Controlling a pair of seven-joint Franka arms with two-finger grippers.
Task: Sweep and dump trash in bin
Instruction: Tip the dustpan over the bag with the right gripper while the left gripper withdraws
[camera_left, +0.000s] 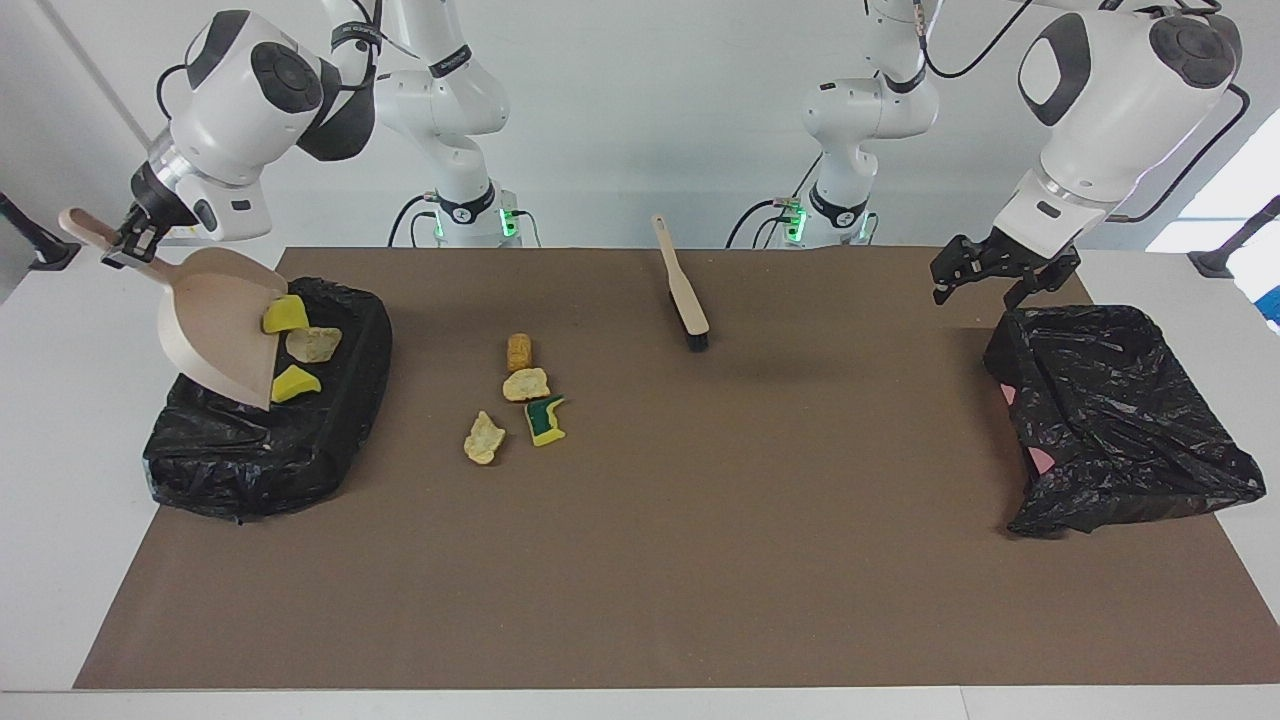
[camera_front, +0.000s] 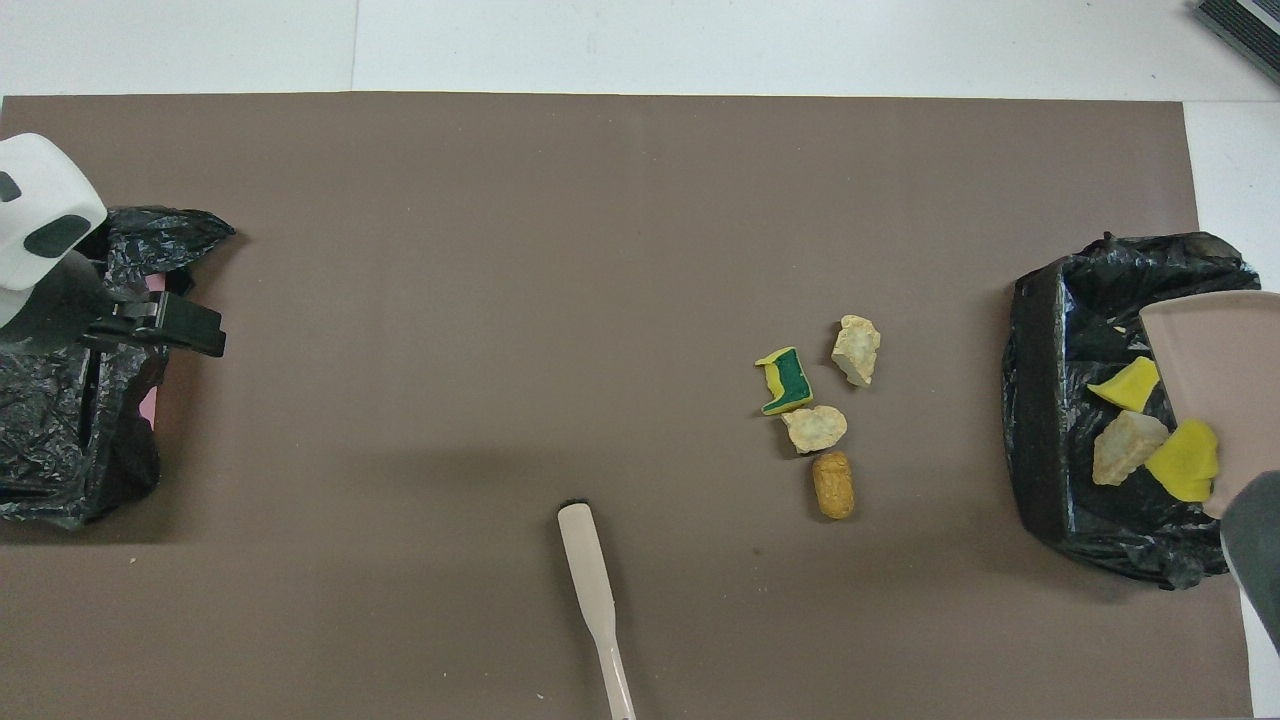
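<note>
Lighting is bright, even and diffuse from above, with soft faint shadows on the brown mat (camera_left: 700, 520), mild sheen on the black bin liners (camera_left: 1120, 420), and sharp focus throughout.

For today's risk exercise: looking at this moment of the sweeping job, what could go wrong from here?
1. The right hand tips the dustpan over the bin; one scrap sliding at its lip might miss the opening.
2. Four scraps lie unswept, and the brush lies unheld, so the job may stop short.
</note>
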